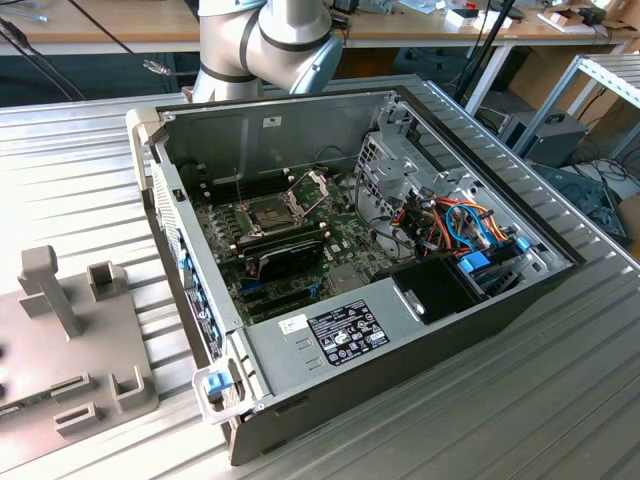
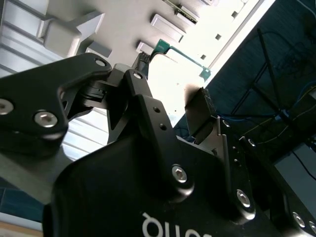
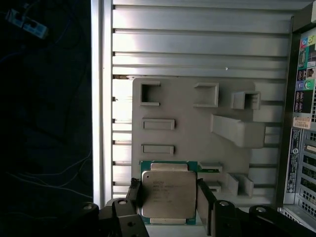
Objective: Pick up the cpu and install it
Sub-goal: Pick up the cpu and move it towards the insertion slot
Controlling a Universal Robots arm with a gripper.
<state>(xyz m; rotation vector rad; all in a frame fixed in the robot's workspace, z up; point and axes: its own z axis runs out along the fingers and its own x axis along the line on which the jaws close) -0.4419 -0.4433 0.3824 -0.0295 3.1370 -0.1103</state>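
The cpu (image 3: 168,190), a flat square chip with a dull silver top on a green board, sits between the two black fingers (image 3: 205,200) of my gripper (image 3: 170,197), which is shut on it. It looks large against the grey fixture plate (image 3: 187,106) far beneath it, so it hangs well above the plate. In the second wrist view its green edge (image 2: 185,61) runs between the fingertips of the gripper (image 2: 173,81). In the exterior view the dark square socket (image 1: 268,212) lies on the motherboard inside the open computer case (image 1: 420,330), its hinged metal frame (image 1: 312,186) raised.
A long black expansion card (image 1: 290,258) lies just in front of the socket. A drive cage (image 1: 395,175) and coloured cables (image 1: 465,225) fill the case's right half. The fixture plate (image 1: 100,385) carries upright posts (image 1: 50,285). The ribbed table's edge (image 3: 101,98) is near the plate.
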